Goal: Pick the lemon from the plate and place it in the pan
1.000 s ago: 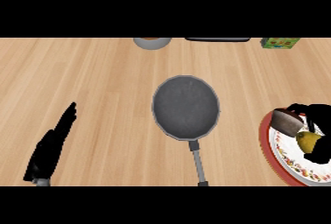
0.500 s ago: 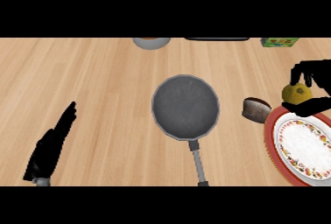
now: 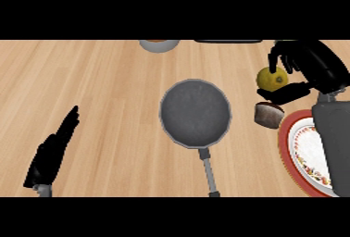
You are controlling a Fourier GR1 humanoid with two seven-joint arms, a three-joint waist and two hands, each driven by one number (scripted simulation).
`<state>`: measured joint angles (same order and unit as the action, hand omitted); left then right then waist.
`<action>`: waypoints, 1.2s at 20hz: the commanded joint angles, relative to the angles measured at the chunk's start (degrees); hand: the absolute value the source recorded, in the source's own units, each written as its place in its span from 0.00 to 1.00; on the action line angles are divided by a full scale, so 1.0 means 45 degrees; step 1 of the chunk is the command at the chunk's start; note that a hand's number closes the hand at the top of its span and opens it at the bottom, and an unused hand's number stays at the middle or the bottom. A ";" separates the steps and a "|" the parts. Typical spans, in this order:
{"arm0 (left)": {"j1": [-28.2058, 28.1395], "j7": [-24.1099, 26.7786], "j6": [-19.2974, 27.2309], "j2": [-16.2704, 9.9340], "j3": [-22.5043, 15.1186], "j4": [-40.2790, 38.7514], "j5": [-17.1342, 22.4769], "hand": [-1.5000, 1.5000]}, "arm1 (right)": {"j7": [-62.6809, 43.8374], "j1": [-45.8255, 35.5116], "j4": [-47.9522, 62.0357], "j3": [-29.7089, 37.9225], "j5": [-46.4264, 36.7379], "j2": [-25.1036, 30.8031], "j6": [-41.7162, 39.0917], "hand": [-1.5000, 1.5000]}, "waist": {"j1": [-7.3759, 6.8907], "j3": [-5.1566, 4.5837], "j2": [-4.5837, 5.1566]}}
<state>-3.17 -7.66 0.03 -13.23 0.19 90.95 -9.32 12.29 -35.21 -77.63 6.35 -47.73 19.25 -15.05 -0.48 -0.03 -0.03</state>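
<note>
So the right hand (image 3: pixel 308 65) has its fingers and thumb curled around the lemon (image 3: pixel 271 78), holding it up over the tabletop (image 3: pixel 103 83), off to the upper right of the pan (image 3: pixel 196 112) and past the top edge of the plate (image 3: pixel 301 148), so it's not over the pan. There's a small brown rounded thing (image 3: pixel 269 115) sitting just beside the plate's rim, between it and the pan. The left hand (image 3: pixel 54 148) rests open at the lower left, fingers straight, holding nothing.
</note>
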 commanded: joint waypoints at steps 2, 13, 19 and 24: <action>-0.0200 0.0601 0.0239 0.0442 -0.0342 -0.0200 -0.0397 0.50 | -0.0957 -0.1194 0.0957 -0.0763 0.0118 -0.1768 0.0029 1.00 | -0.0095 0.0002 0.0036; -0.0181 -0.0264 -0.0536 -0.0012 0.0036 0.0648 0.0036 0.50 | -0.2113 -0.3929 0.6626 -0.2070 -0.0354 -0.4241 0.2252 1.00 | -0.0409 0.0006 0.0137; -0.0022 0.0213 -0.0201 0.0541 -0.0361 0.0138 -0.0355 0.50 | -0.1918 -0.4732 0.9535 -0.3990 -0.0303 -0.4270 0.3102 1.00 | -0.0631 0.0000 0.0195; 0.0992 -0.0414 -0.0090 0.0698 -0.0583 0.0066 -0.0624 0.50 | -0.2907 -0.4029 1.0456 -0.3477 0.3273 -0.4276 0.1613 0.00 | -0.0866 0.0015 0.0229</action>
<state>-1.33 -8.87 -0.65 -10.90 -1.62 92.13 -11.46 2.56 -53.73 -34.82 -9.19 -41.46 0.19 -5.29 -3.59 0.02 0.88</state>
